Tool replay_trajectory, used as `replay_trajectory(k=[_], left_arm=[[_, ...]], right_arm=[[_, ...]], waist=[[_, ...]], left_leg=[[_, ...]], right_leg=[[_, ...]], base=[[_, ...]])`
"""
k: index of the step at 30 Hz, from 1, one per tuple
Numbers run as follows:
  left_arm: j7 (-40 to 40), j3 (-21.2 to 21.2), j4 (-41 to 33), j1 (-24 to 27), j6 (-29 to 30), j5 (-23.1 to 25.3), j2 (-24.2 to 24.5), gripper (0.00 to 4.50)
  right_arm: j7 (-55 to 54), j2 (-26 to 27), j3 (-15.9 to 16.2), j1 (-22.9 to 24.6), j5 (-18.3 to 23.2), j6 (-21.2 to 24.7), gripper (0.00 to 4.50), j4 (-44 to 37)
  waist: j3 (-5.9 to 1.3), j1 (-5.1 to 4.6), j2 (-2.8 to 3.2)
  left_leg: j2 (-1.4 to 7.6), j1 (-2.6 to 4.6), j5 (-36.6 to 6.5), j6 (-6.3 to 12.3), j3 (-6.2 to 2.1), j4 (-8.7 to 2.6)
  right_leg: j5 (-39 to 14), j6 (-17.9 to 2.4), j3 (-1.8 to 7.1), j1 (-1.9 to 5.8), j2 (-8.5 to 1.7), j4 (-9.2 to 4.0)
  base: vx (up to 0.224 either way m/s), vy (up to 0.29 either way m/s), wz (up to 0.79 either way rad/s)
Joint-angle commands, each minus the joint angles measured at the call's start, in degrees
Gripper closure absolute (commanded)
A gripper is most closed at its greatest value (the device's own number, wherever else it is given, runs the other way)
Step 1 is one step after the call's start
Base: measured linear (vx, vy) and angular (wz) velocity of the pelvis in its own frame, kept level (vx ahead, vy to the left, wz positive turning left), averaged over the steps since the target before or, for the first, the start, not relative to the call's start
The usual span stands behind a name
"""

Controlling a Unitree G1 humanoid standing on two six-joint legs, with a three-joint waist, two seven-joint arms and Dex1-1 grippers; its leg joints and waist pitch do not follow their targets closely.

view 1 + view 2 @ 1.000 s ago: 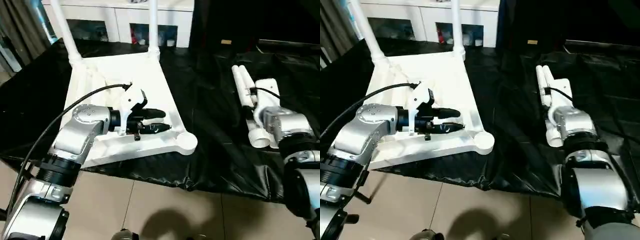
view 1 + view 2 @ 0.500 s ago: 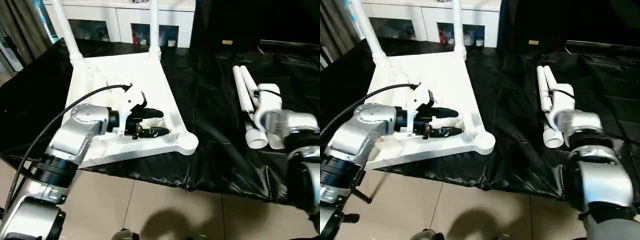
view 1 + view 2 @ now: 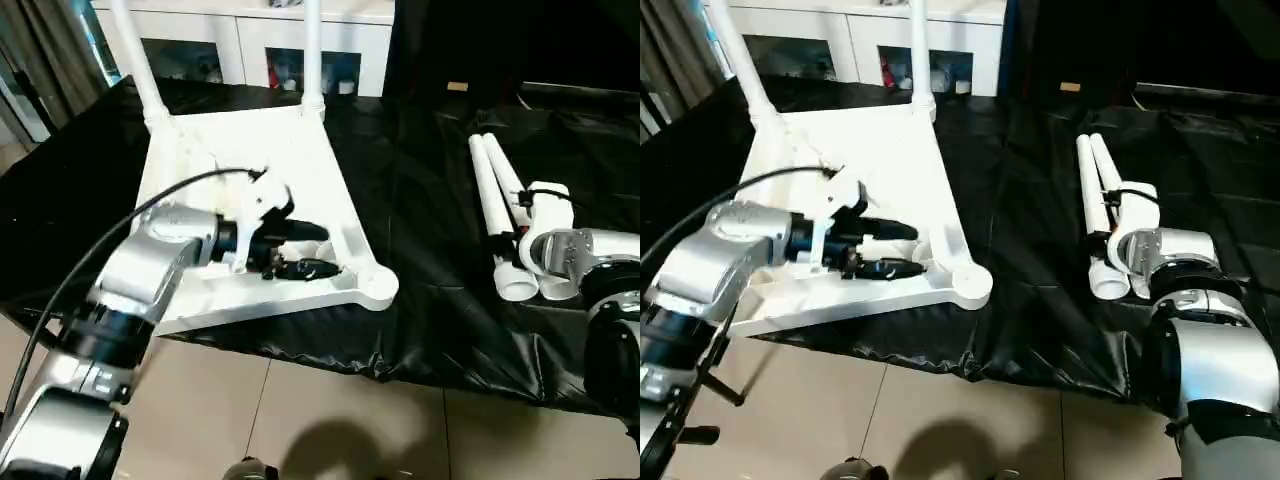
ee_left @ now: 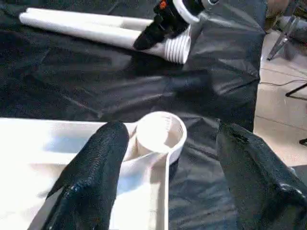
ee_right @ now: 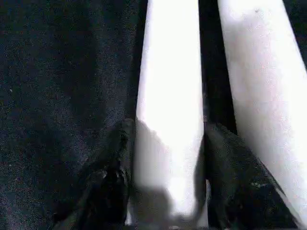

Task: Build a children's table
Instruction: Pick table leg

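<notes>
Children's table [image 3: 250,160]: lies upside down on the black-sheeted table [image 3: 420,250], ribbed underside up, near the robot's left side; two legs already stand in its far corner sockets, rising out of the head views.
Empty socket [image 3: 378,287]: the near corner toward the middle, a round open cup, nothing in it; it sits close to the sheet's front edge.
Loose legs [image 3: 495,215]: two white tubes lying side by side, touching, on the robot's right, well apart from the tabletop; their ribbed ends point toward the robot.
Left claw [image 3: 305,250]: fingers apart, hovering level over the underside just short of the empty socket; in the left wrist view the two black fingers [image 4: 91,177] frame that socket and clamp nothing.
Right claw [image 5: 165,177]: its fingers straddle the inner loose leg near its ribbed end; they are clamped on it.
Handling, tabletop: by my judgement light, stiff hollow plastic that slides easily on the slick sheet; best steadied by the rim or a rib beside the socket.
Handling, legs: likely light, rigid and smooth, prone to roll and to slip in a loose grip; a hold somewhat up from the ribbed end would leave that end free to enter the socket.
Cabinet [image 3: 240,45]: white, glass-doored, behind the table; small items show dimly on its shelves, too small to name.
Risk: the leg may swing long and knock its neighbour when raised.
</notes>
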Motion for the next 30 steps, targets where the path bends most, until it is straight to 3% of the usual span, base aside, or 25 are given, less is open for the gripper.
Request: replay_trajectory(k=[1, 3, 5, 6, 7, 8, 10, 13, 14, 16, 17, 18, 19, 21, 22, 24, 25, 27, 29, 30], left_arm=[[1.88, 0.18, 1.07, -1.15, 0.30, 0.55, -1.08, 0.88], [6.83, 2.34, 3.43, -2.20, -0.20, 0.73, -3.84, 0.81], [8.79, 3.24, 4.37, -2.68, -0.50, 0.69, -4.96, 0.60], [14.59, 5.39, 6.61, -3.93, -0.60, 0.89, -7.65, 0.45], [14.59, 5.39, 6.61, -3.93, -0.60, 0.89, -7.65, 0.45], [16.48, 6.66, 7.16, -4.42, -0.11, 0.00, -9.02, 0.37], [18.61, 8.22, 7.50, -5.10, 1.38, -1.82, -11.45, 0.16], [22.94, 9.97, 9.30, -6.10, 3.71, -2.13, -13.16, 0.00], [23.69, 10.46, 9.75, -6.32, 4.22, -2.40, -13.53, 0.00], [28.06, 14.24, 12.72, -7.79, 7.73, -5.13, -16.23, 0.00], [28.09, 14.73, 13.05, -8.03, 8.17, -5.84, -16.71, 0.00], [27.33, 15.61, 13.01, -8.20, 9.24, -7.41, -17.51, 0.00], [27.62, 19.23, 12.86, -9.03, 12.59, -12.58, -20.28, 0.00], [27.94, 20.51, 12.76, -9.26, 13.77, -14.28, -21.05, 0.00], [27.90, 22.28, 13.17, -10.00, 16.16, -17.35, -22.24, 0.00], [27.86, 22.46, 13.28, -10.12, 16.41, -17.69, -22.36, 0.00], [28.33, 23.44, 14.40, -10.93, 17.77, -18.79, -23.23, 0.00], [28.38, 23.63, 14.99, -11.21, 18.01, -18.87, -23.71, 0.00], [28.64, 24.08, 15.48, -11.53, 18.59, -19.26, -24.37, 0.00], [28.78, 24.19, 15.34, -11.56, 19.04, -19.56, -24.72, 0.00]], right_arm=[[-1.77, -0.63, -1.83, 0.54, 1.28, -0.72, 2.64, 1.88], [-2.37, -1.15, -3.61, 0.00, 2.49, -2.67, 2.64, 1.81], [-2.47, -1.33, -4.30, -0.25, 3.00, -3.57, 2.64, 1.83], [-0.52, -1.35, -5.22, -0.75, 4.09, -5.76, 2.64, 1.22], [-0.52, -1.35, -5.22, -0.75, 4.09, -5.76, 2.64, 1.22], [0.26, -1.31, -5.76, -0.96, 4.69, -6.53, 2.64, 0.92], [2.36, -0.70, -8.69, -1.05, 7.75, -8.06, 2.64, -0.19], [5.97, 0.76, -10.07, -0.19, 9.81, -10.03, 2.64, -2.34], [7.21, 1.15, -10.20, 0.16, 10.27, -10.38, 2.64, -3.18], [16.14, 3.97, -10.73, 3.28, 14.30, -10.93, 2.64, -10.46], [18.63, 4.51, -10.47, 4.36, 15.36, -10.25, 2.64, -12.88], [22.22, 5.62, -10.04, 6.44, 17.48, -8.46, 2.65, -17.46], [29.36, 7.80, -7.54, 12.64, 22.39, -4.27, 2.65, -29.71], [31.01, 8.45, -6.61, 14.57, 23.79, -3.10, 2.66, -33.36], [33.37, 9.15, -4.78, 18.13, 26.83, -0.37, 2.66, -40.18], [33.70, 9.22, -4.54, 18.61, 27.32, 0.05, 2.66, -41.14], [35.86, 9.64, -3.47, 21.29, 29.92, 2.39, 2.66, -46.16], [37.50, 9.80, -2.75, 22.93, 31.57, 3.96, 2.66, -49.00], [38.91, 10.08, -2.18, 24.62, 32.52, 5.41, 2.66, -51.98], [39.55, 10.27, -1.79, 25.78, 33.15, 6.38, 2.66, -54.23]], waist=[[-4.64, 0.19, -0.41], [-4.64, 0.24, -0.22], [-4.73, 0.29, -0.52], [-4.82, 0.17, -0.02], [-4.82, 0.14, -0.31], [-4.97, 0.34, -0.18], [-5.09, 0.47, -0.70], [-5.16, 0.38, -0.69], [-5.11, 0.26, -0.42], [-5.19, 0.41, -1.22], [-5.13, 0.65, -1.03], [-5.23, 0.58, -1.66], [-5.35, 1.07, -1.29], [-5.37, 1.82, -1.33], [-5.45, 2.09, -2.01], [-5.52, 2.66, -1.52], [-5.34, 2.96, -1.94], [-5.02, 3.45, -1.74], [-4.88, 3.70, -1.59], [-4.71, 3.59, -2.07]], left_leg=[[1.83, 0.98, -9.04, -0.17, -0.79, -3.25], [1.82, 1.19, -9.57, -0.44, -0.75, -3.20], [1.71, 0.82, -9.31, -0.20, -0.82, -3.18], [1.61, 0.73, -9.23, 0.08, -0.76, -2.98], [1.53, 0.61, -8.91, 0.26, -0.82, -2.94], [1.57, 0.61, -8.06, 1.07, -0.90, -2.86], [1.47, 0.42, -6.70, 2.30, -0.81, -2.72], [1.53, 0.25, -5.24, 4.33, -0.74, -2.48], [1.45, 0.25, -5.16, 5.03, -0.67, -2.38], [1.51, 0.38, -5.46, 6.42, -0.54, -2.28], [1.49, 0.24, -4.92, 7.29, -0.71, -2.43], [1.62, 0.22, -4.40, 7.58, -0.73, -2.38], [1.78, 0.50, -3.32, 8.10, -0.78, -2.36], [2.00, 0.36, -1.23, 9.71, -0.91, -2.21], [2.06, 0.45, -0.97, 10.17, -0.83, -2.23], [2.31, 0.69, -1.24, 9.66, -0.88, -2.11], [2.29, 0.43, -1.31, 8.98, -0.83, -2.19], [2.26, 0.50, -3.01, 8.16, -0.84, -2.33], [2.48, 0.79, -5.67, 5.89, -0.98, -2.70], [2.44, 0.75, -6.23, 5.45, -0.93, -2.83]], right_leg=[[-8.27, -14.65, 2.43, 3.15, -3.53, -3.80], [-8.20, -14.67, 2.44, 3.01, -3.42, -3.93], [-7.48, -14.71, 2.35, 3.40, -3.47, -3.86], [-6.51, -14.69, 2.31, 3.40, -3.33, -3.86], [-5.71, -14.78, 2.30, 3.61, -3.32, -3.80], [-4.97, -15.00, 2.22, 3.59, -3.44, -3.67], [-3.87, -15.48, 2.15, 3.83, -3.53, -3.57], [-2.62, -16.15, 2.03, 3.64, -3.39, -3.41], [-2.17, -16.15, 2.01, 3.57, -3.24, -3.52], [-1.79, -15.95, 2.02, 3.68, -3.32, -3.53], [-2.04, -15.90, 1.82, 3.85, -3.30, -3.55], [-1.97, -15.94, 1.86, 3.79, -3.42, -3.46], [-1.62, -16.24, 1.92, 3.61, -3.50, -3.30], [2.30, -16.44, 2.04, 3.73, -3.47, -2.82], [1.04, -16.94, 1.87, 3.40, -3.55, -2.96], [-0.69, -16.89, 1.97, 2.95, -3.66, -2.99], [-2.48, -16.19, 1.98, 2.94, -3.57, -3.22], [-5.52, -14.75, 2.11, 2.73, -3.67, -3.69], [-10.37, -12.93, 2.11, 2.53, -3.96, -4.25], [-11.39, -12.43, 2.17, 2.45, -3.93, -4.54]], base=[[0.000, 0.000, 0.00], [0.000, 0.000, 0.00], [0.000, 0.000, 0.00], [0.000, 0.000, 0.00], [0.000, 0.000, 0.00], [0.000, 0.000, 0.00], [0.000, 0.000, 0.00], [0.000, 0.000, 0.00], [0.000, 0.000, 0.00], [0.000, 0.000, 0.00], [0.000, 0.000, 0.00], [0.000, 0.000, 0.00], [0.000, 0.000, 0.00], [0.000, 0.000, 0.00], [0.000, 0.000, 0.00], [0.000, 0.000, 0.00], [0.000, 0.000, 0.00], [0.000, 0.000, 0.00], [0.000, 0.000, 0.00], [0.000, 0.000, 0.00]])
